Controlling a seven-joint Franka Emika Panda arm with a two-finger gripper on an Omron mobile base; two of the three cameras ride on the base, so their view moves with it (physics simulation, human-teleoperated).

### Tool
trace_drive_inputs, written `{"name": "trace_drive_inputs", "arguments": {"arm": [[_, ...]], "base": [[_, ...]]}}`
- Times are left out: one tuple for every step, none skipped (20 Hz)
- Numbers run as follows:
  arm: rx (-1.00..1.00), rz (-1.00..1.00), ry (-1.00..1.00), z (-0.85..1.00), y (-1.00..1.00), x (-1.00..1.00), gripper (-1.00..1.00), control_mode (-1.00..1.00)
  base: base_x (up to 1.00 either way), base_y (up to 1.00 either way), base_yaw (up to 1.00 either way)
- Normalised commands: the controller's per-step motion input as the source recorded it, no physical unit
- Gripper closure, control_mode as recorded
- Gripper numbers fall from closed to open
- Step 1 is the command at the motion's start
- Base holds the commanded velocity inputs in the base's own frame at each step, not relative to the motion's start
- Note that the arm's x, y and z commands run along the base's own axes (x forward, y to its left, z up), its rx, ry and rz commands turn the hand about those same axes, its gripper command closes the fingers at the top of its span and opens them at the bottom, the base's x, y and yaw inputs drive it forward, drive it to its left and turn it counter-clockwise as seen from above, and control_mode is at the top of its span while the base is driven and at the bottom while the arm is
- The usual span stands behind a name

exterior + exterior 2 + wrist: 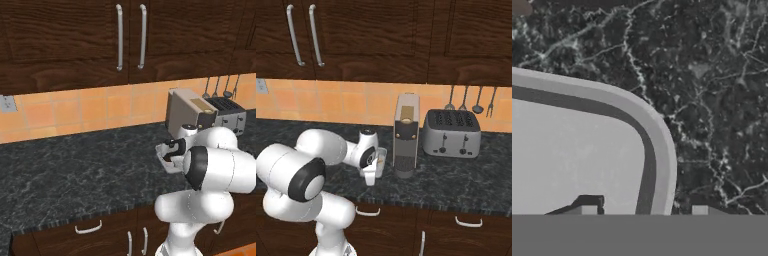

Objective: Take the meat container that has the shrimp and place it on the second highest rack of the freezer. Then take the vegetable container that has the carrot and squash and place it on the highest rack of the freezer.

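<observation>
A white container (587, 150) with a wide rounded rim lies on the dark marble counter (712, 75). It also appears as a pale tray (162, 156) under the hand and beside the wrist (380, 156). Its contents are hidden, so I cannot tell whether it is the meat container or the vegetable container. My gripper (646, 210) hangs low over its edge and is open, with one fingertip (587, 207) inside the rim and the other outside, a gap on each side. The gripper (170, 154) (371, 175) is close to the counter. The freezer and its racks are out of view.
A tall coffee machine (406, 135) stands just right of the hand, with a silver toaster (451, 132) beyond it. Utensils (463, 97) hang on the orange tile wall. Dark upper cabinets (120, 35) overhang the counter, whose front edge (75, 220) runs above drawers.
</observation>
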Motion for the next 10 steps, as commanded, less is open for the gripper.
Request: {"name": "trace_drive_inputs", "arguments": {"arm": [[0.00, 0.00, 0.00, 0.00, 0.00, 0.00, 1.00, -1.00], [0.00, 0.00, 0.00, 0.00, 0.00, 0.00, 1.00, -1.00], [0.00, 0.00, 0.00, 0.00, 0.00, -0.11, 1.00, -1.00], [0.00, 0.00, 0.00, 0.00, 0.00, -0.26, 1.00, -1.00], [0.00, -0.02, -0.05, 0.01, 0.00, -0.47, 1.00, -1.00], [0.00, -0.15, -0.03, 0.19, 0.00, -0.57, 1.00, -1.00], [0.00, -0.24, 0.00, 0.44, 0.00, -0.56, 1.00, -1.00], [0.00, -0.20, -0.13, 0.66, 0.00, -0.78, 1.00, -1.00], [-0.03, -0.19, -0.07, 0.73, 0.09, -0.55, 1.00, -1.00], [-0.04, -0.19, 0.00, 0.67, 0.12, -0.30, 1.00, -1.00]], "base": [[0.00, 0.00, 0.00], [0.00, 0.00, 0.00], [0.00, 0.00, 0.00], [0.00, 0.00, 0.00], [0.00, 0.00, 0.00], [0.00, 0.00, 0.00], [0.00, 0.00, 0.00], [0.00, 0.00, 0.00], [0.00, 0.00, 0.00], [0.00, 0.00, 0.00]]}}
